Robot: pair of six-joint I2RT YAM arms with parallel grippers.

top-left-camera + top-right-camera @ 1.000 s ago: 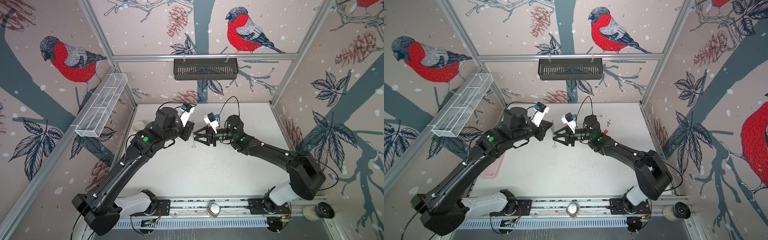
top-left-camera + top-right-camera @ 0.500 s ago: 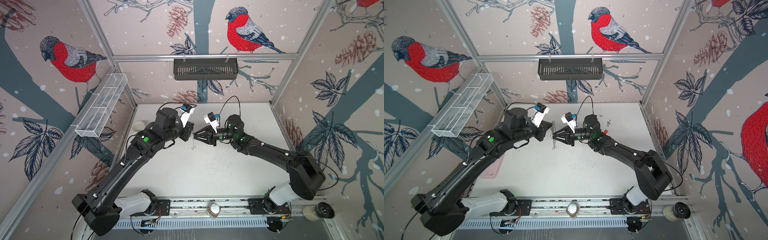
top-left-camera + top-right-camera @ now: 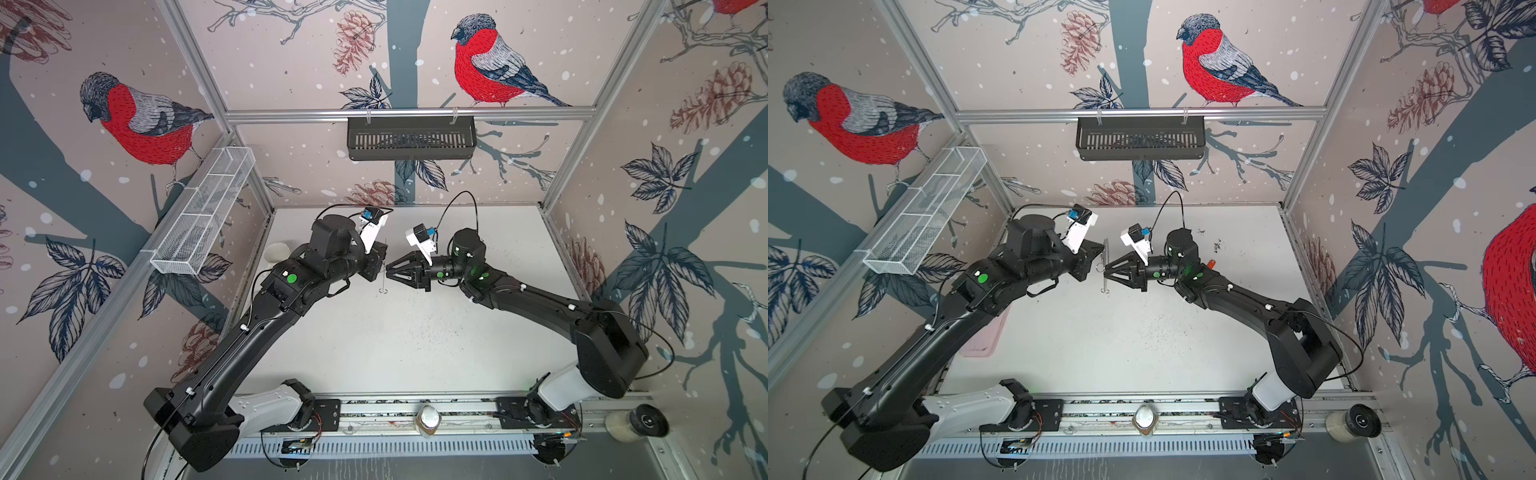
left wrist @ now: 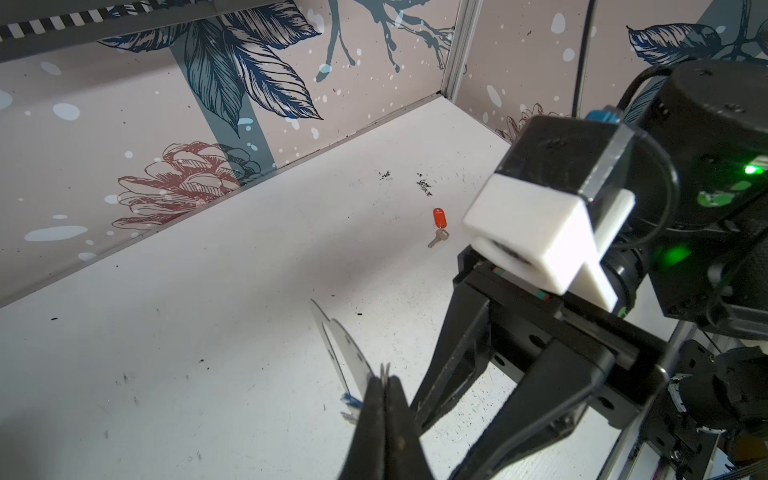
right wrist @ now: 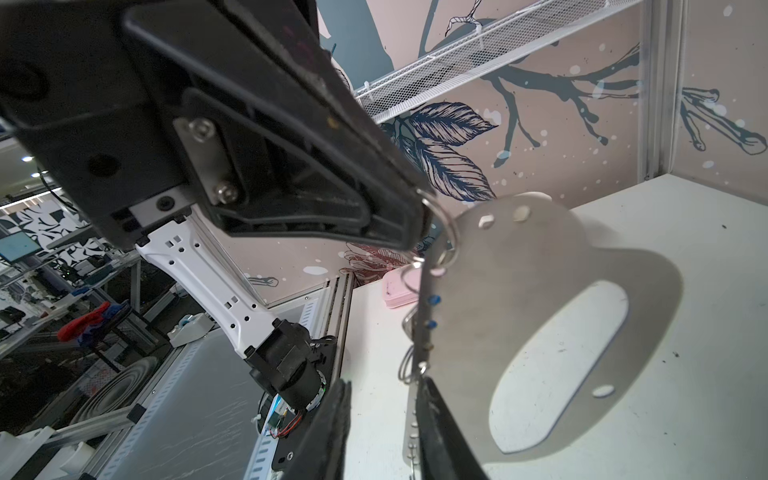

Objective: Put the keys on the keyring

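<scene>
Two grippers were seen close together above the middle of the desk (image 3: 395, 345), with the keyring (image 5: 519, 257) between them. The jaws of the left gripper (image 4: 385, 384) were shut tight on the keyring's thin edge, so the flat plate was held upright in the air, off the desk. The jaws of the right gripper (image 5: 386, 386) were seen a little apart, with the looped edge of the keyring just beside one of them. Nothing was seen held in them. One key with a red tag (image 4: 439, 217) was seen lying on the desk, far back on the right, well apart from the keyring. Something blue (image 4: 352, 400) was seen just behind the plate, but what it was could not be told.

The step in hand was judged to be catching one small silver loop (image 5: 411, 365). For that to be done well, the keyring would have to be held very steady. The right jaws would have to be lined up with a single loop and closed slowly, so that only the loop was caught and not the plate. The plate should not be pushed sideways, or it could be twisted out of the left jaws.
</scene>
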